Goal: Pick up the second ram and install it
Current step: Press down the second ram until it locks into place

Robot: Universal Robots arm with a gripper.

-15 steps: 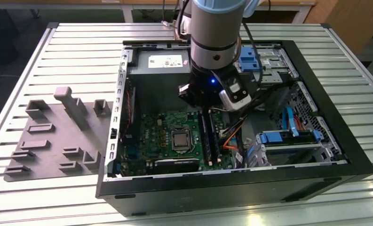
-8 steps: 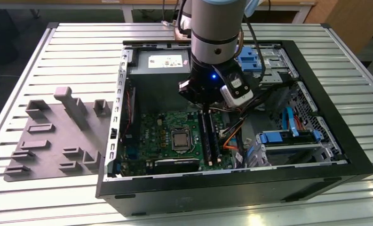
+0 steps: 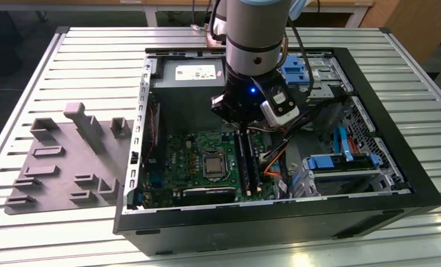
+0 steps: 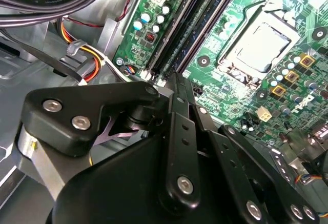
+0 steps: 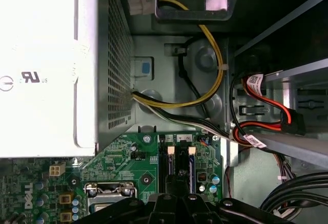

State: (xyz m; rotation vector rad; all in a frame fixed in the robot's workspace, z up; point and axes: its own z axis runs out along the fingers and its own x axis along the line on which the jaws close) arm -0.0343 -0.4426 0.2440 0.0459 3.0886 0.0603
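Presently, findings as follows.

Second ram (image 4: 202,24): a long, dark blue-green stick standing in the slot rows of the motherboard (image 3: 198,150), beside the processor socket (image 3: 215,165). Whether it is fully latched cannot be told.

Long axis: in the exterior view it runs from the power-supply box (image 3: 187,72) toward the near wall of the case (image 3: 280,222).

Gripper (image 4: 171,78): directly over the slot rows, at their end nearest the power-supply box. The stick stretches away from the tips along its own length.

Jaws: drawn together to a single tip in the second wrist view, with nothing seen held between them.

Contact: tips touching or just above the stick's end; which one is undetermined.

Surroundings: the case lies open on the slatted counter (image 3: 94,61), with a grey fixture tray (image 3: 57,167) well apart on the exterior view's left.
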